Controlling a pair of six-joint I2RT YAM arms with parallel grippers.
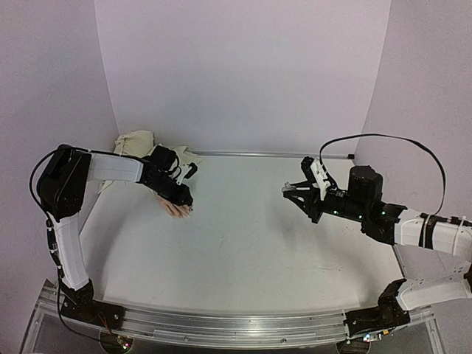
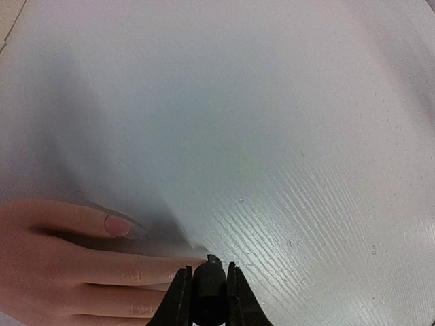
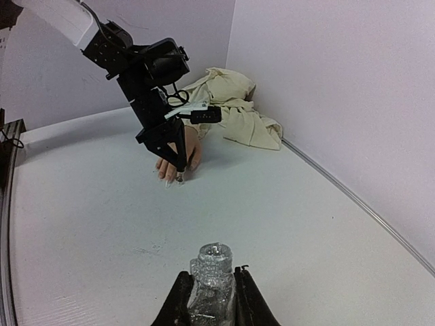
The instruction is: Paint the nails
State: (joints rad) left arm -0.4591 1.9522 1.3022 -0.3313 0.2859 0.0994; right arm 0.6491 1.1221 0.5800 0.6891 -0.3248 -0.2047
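The right tool (image 3: pixel 212 277) is clamped on a glittery bottle (image 3: pixel 212 261) over the table (image 3: pixel 81 224). Well beyond it, the left tool (image 3: pixel 179 168) is clamped on a small dark cap (image 2: pixel 209 288), its tip at a fingertip of the hand (image 2: pixel 54 278). The hand lies flat on the table, nails (image 2: pixel 117 225) toward mid-table. Behind, the cream sleeve (image 3: pixel 238 112) lies by the back wall.
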